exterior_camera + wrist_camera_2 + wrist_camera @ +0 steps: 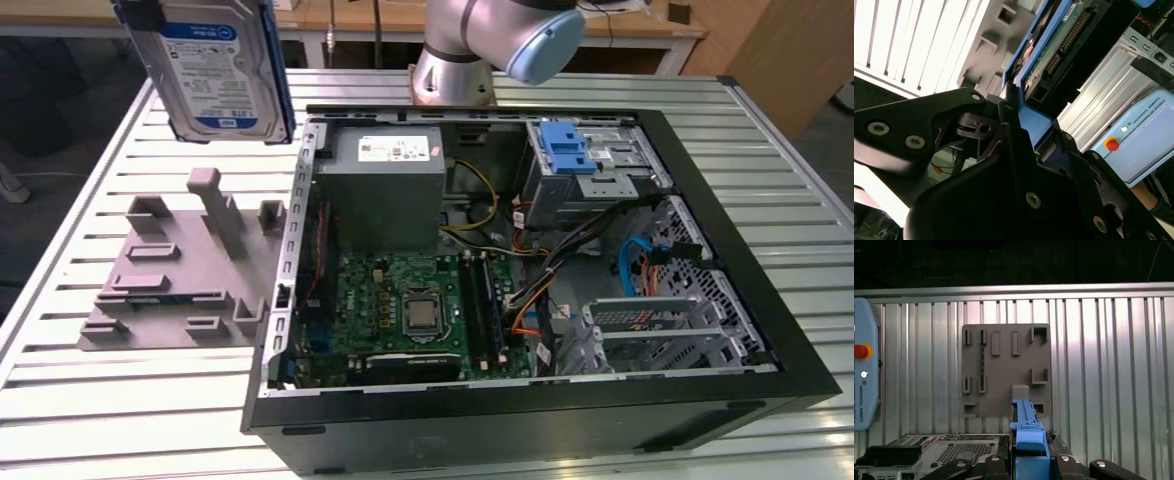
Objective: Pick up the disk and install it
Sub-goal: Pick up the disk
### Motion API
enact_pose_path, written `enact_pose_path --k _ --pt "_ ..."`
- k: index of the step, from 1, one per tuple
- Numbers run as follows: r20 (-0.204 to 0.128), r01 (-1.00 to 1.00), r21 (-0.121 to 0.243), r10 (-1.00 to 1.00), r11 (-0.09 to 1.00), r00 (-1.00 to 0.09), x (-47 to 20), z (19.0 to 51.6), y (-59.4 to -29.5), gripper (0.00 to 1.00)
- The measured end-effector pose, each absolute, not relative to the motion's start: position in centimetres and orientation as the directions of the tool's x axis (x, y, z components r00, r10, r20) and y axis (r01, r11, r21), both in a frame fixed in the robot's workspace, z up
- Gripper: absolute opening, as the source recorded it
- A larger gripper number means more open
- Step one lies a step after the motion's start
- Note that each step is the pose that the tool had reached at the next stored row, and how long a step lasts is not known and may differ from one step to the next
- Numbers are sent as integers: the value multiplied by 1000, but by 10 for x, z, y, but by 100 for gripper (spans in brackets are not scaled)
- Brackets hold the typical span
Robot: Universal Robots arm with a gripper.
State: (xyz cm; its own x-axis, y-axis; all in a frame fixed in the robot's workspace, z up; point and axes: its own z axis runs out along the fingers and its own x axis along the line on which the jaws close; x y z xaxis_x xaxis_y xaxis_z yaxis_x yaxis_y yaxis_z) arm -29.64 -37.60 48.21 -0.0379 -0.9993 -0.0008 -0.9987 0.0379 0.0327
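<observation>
Disk (214,66) upright in air, blue-edged, label visible

Taking the open computer case (534,425) as the dial's centre in the exterior view, it stands on the worktop (107,400); the fixture plate (174,290) lies at 9 o'clock, beside the case wall; the arm base (451,85) stands at 12 o'clock, behind the case; the disk (214,70) hangs upright at 10 o'clock, above the plate, held in the hand (1030,455); inside the case the power supply (387,190) sits at 11 o'clock, the motherboard (400,310) before it at 7 o'clock, the drive cage (587,165) at 1 o'clock.
</observation>
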Motion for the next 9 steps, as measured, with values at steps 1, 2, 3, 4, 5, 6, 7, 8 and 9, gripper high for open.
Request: enact_pose_path --k 1,2,3,4,5,6,7,8,9 --pt "-1 -999 32 -999 38 -38 -295 482 -377 36" --pt "-1 -999 32 -999 38 -38 -293 482 -378 36" --pt "-1 -999 32 -999 38 -38 -291 482 -379 36" --pt "-1 -999 32 -999 38 -38 -289 482 -380 36" --pt "-1 -999 32 -999 38 -38 -286 482 -380 36" --pt "-1 -999 32 -999 38 -38 -283 481 -381 36" --pt "-1 -999 32 -999 38 -38 -280 481 -382 36" --pt "-1 -999 32 -999 38 -38 -277 481 -382 36" --pt "-1 -999 32 -999 38 -38 -274 481 -383 36"
